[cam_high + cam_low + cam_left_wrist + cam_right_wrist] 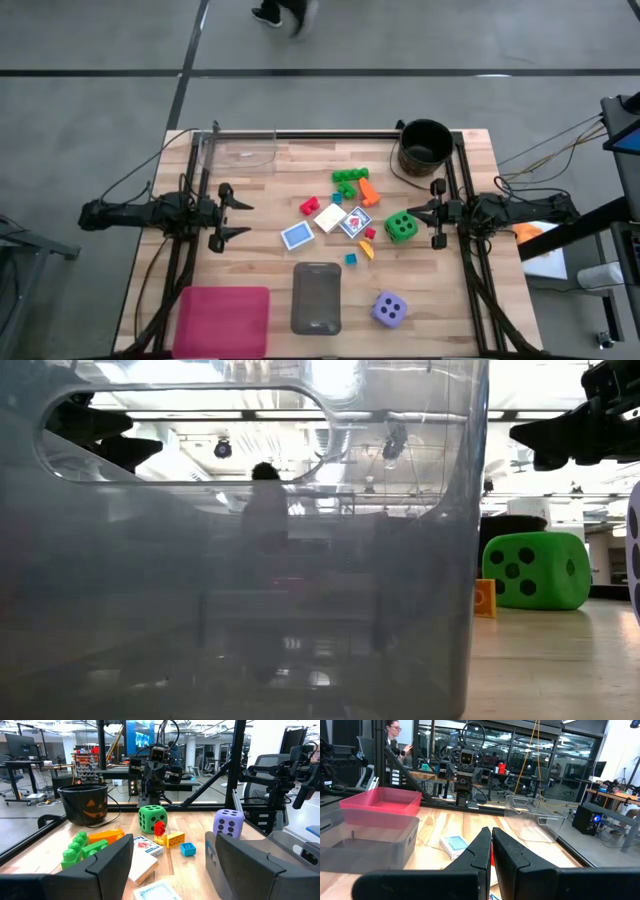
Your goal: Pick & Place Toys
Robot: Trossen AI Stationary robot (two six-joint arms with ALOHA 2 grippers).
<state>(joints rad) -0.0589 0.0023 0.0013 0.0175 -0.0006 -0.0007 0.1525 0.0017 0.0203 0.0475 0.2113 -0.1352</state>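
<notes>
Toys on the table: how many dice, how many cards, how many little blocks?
Dice: 2, green and purple
Cards: 3, blue-edged, white, patterned
Blocks: about 7, green, orange, red, some too small to tell apart
Total: about 12

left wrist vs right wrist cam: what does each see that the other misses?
Only the left wrist view: the black round bucket with an orange face, green plastic die, purple plastic die, small blue plastic block, and its own open left hand.

Only the right wrist view: the pink plastic tray, clear plastic container, a person in the room behind, and the shut right hand.

Both: the wooden table, and the opposite arm.
</notes>
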